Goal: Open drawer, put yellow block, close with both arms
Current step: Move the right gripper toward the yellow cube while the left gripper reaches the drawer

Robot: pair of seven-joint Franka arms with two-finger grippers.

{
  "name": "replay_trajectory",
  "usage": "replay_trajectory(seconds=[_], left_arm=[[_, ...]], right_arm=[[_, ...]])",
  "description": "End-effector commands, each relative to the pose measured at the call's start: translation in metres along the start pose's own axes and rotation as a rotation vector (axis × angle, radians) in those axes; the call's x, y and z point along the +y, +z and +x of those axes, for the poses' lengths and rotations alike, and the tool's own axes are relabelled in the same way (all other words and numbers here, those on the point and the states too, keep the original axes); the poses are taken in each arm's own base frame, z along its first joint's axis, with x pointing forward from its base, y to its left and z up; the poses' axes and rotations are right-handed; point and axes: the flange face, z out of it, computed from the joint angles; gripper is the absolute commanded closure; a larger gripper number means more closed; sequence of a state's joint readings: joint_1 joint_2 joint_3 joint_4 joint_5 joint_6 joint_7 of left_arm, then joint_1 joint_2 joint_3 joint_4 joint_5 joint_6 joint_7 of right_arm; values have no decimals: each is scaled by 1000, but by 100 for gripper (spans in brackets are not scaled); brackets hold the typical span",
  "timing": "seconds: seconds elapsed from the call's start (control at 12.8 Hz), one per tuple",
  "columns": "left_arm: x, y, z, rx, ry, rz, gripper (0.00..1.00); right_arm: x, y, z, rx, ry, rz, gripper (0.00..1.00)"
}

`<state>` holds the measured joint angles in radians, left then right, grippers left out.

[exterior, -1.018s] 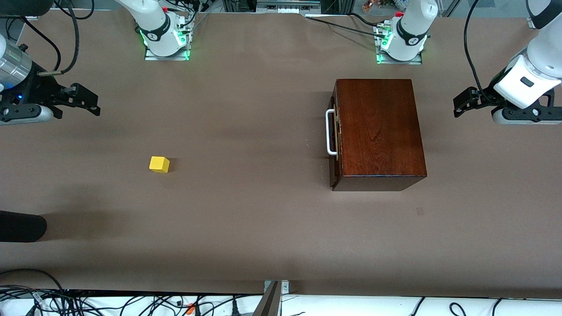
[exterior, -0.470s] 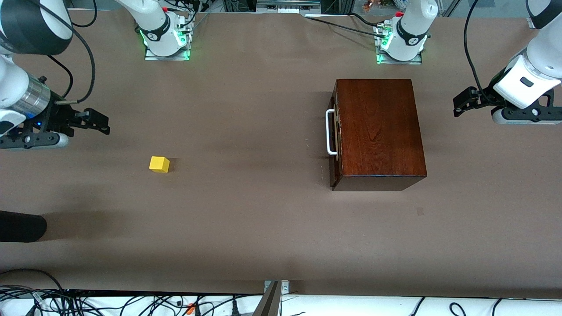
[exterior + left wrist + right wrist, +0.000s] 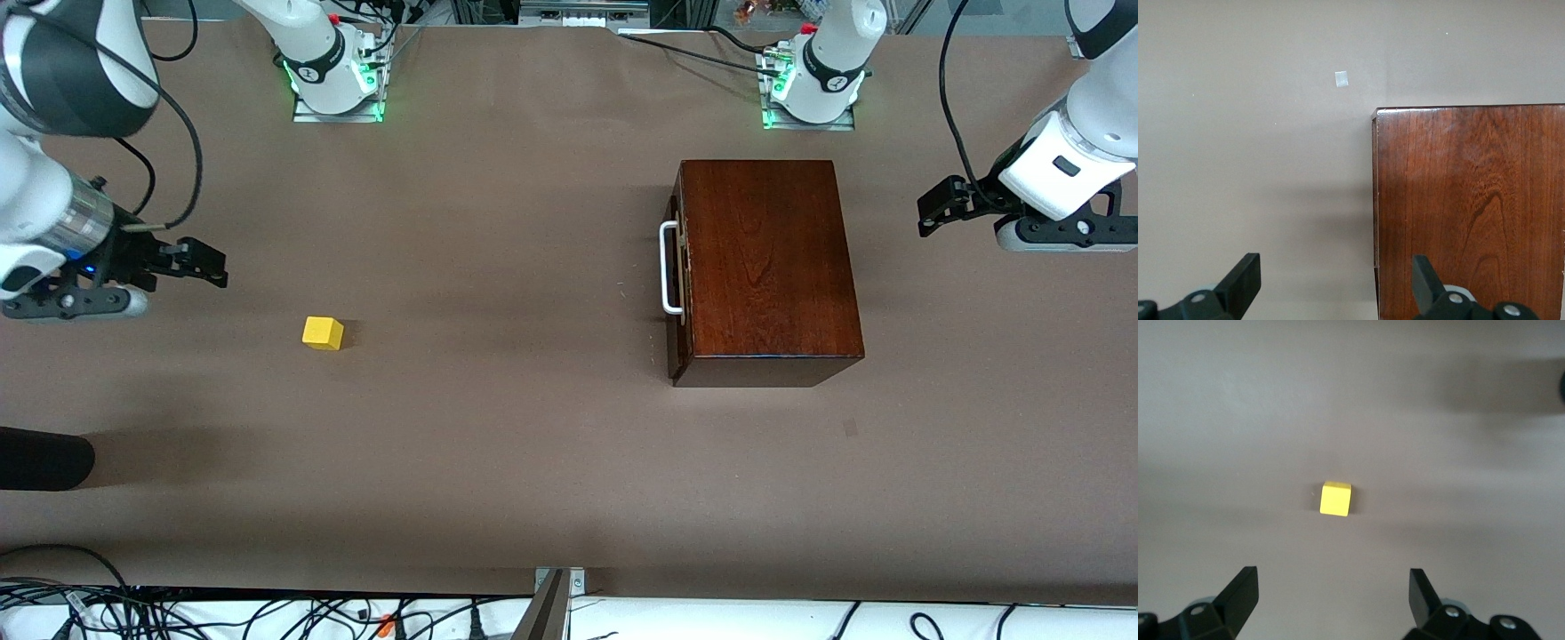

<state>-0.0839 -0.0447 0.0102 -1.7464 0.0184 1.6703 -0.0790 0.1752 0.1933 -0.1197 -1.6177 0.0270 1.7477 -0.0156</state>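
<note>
The dark reddish-brown wooden box [image 3: 769, 267] stands toward the left arm's end of the table. Its drawer is shut, with the white U-shaped handle [image 3: 669, 268] facing the right arm's end. The yellow block [image 3: 322, 332] lies on the table toward the right arm's end; it also shows in the right wrist view [image 3: 1335, 499]. My right gripper [image 3: 212, 269] is open and empty, high in the air, well away from the block. My left gripper [image 3: 931, 212] is open and empty, in the air beside the box's back end; the box shows in its wrist view [image 3: 1471, 207].
The brown table cover [image 3: 498, 444] runs under everything. A dark rounded object [image 3: 40, 458] juts in at the table edge near the right arm's end. A small pale mark [image 3: 851, 428] lies on the cover nearer the front camera than the box. Cables lie along the front edge.
My right gripper has come down and moved toward the yellow block. The left arm, the box and the block have not moved.
</note>
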Motion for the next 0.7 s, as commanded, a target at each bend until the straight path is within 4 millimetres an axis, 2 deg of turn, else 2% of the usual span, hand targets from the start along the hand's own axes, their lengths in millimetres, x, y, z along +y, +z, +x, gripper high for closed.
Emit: replay_trajectory(seconds=[0.0, 0.16, 0.31, 0.39, 0.47, 0.63], left_arm=[[2, -2, -1, -7, -3, -18, 0], [2, -2, -1, -7, -1, -19, 0], [7, 1, -4, -33, 18, -22, 0], [14, 9, -4, -66, 67, -21, 0], [37, 17, -5, -93, 151, -17, 0], [76, 37, -2, -128, 215, -10, 0]], right_arm=[[-4, 47, 21, -60, -15, -4, 0], [-26, 90, 36, -53, -43, -8, 0], [-28, 121, 43, -43, -45, -12, 0], [-27, 126, 44, -49, -42, -12, 0], [-25, 123, 44, -48, -39, -11, 0], [-23, 116, 43, -42, -37, -11, 0]])
